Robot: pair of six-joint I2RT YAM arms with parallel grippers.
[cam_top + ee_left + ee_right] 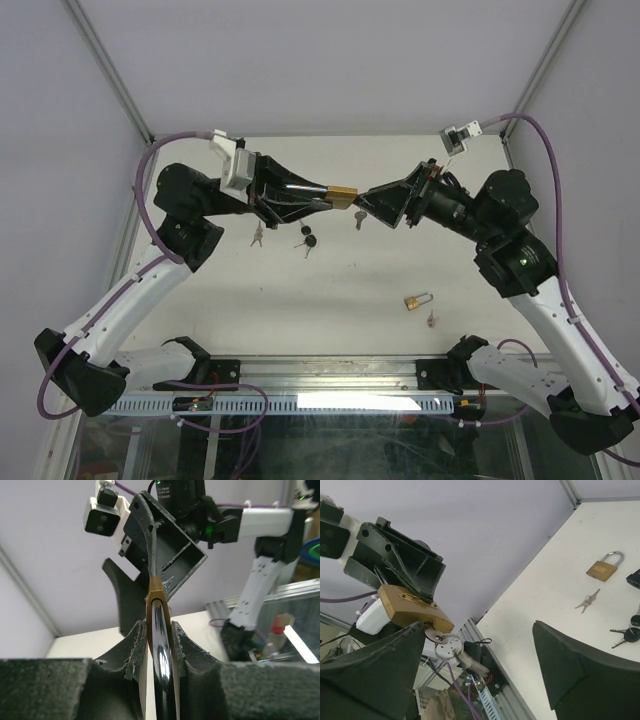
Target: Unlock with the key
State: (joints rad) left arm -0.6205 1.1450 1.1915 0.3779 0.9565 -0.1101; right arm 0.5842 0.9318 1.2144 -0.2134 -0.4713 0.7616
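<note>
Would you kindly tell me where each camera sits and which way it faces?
Top external: above and behind the bases, looking down on the table; left arm and right arm show, meeting at the raised padlock.
Left wrist: looks along the left jaws, shut on the padlock's shackle, toward the right arm.
Right wrist: looks between the open right jaws at the padlock and hanging key ring.
Shared: all show the padlock.
</note>
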